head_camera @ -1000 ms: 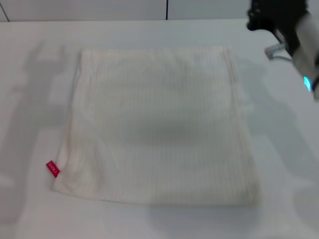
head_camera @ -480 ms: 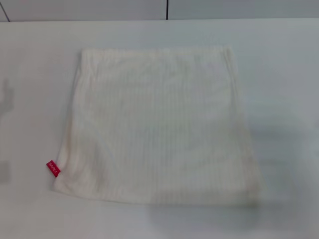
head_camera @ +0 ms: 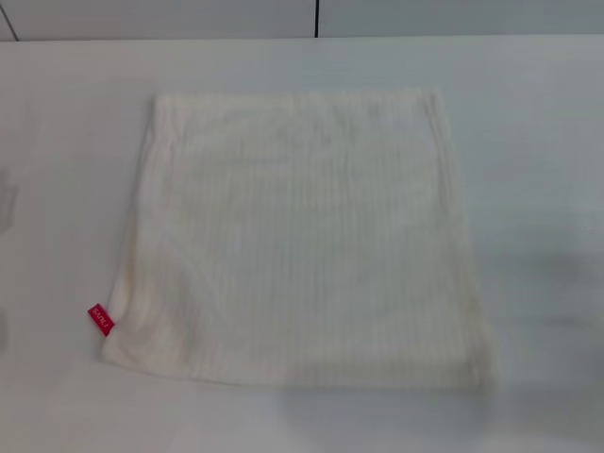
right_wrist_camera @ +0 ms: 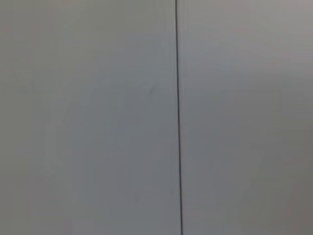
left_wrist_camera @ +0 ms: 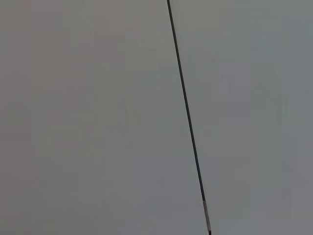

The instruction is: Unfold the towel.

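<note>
Gone from my head view since a second ago is the right arm, neither gripper showing now or holding the towel (head_camera: 300, 236), which lies spread flat mid-table (head_camera: 538, 142), seemingly fully unfolded.

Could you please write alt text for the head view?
A cream-white ribbed towel lies spread flat on a white table, with a small red tag at its near-left corner. Neither robot hand is in view.
</note>
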